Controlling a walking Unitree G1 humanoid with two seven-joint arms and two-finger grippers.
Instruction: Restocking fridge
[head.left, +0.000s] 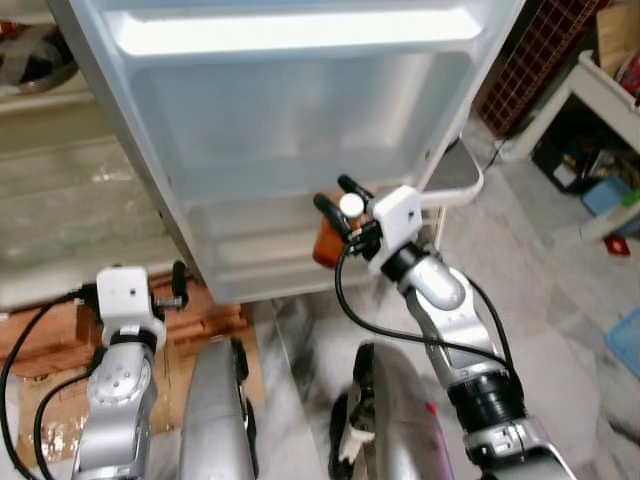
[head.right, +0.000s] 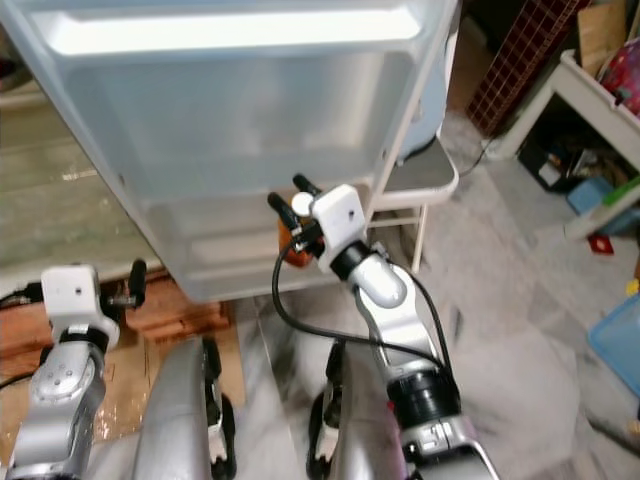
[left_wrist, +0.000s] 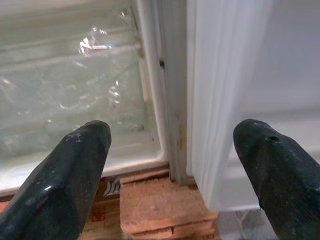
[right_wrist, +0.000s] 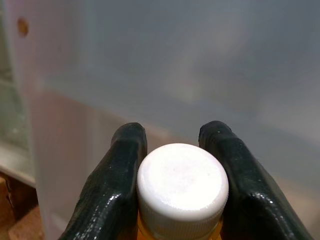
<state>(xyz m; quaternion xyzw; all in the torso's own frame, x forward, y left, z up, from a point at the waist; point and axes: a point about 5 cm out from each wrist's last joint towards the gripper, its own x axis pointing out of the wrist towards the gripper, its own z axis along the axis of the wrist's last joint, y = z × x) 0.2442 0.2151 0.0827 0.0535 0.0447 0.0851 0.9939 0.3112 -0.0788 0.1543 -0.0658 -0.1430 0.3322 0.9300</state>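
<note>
Orange bottle (head.left: 328, 243) is hanging by its white cap (right_wrist: 182, 188), pinched by the right gripper (head.left: 345, 210) at the fridge door's (head.left: 300, 150) lower shelf; probably light, stiff, slippery, while the left gripper (left_wrist: 170, 175) is idling spread.

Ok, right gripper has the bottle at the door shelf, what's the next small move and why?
Probably lower the right gripper a little, then release. Its fingers clamp the white cap of the orange bottle, which hangs at the fridge door's bottom shelf, seemingly not yet resting on it.
</note>
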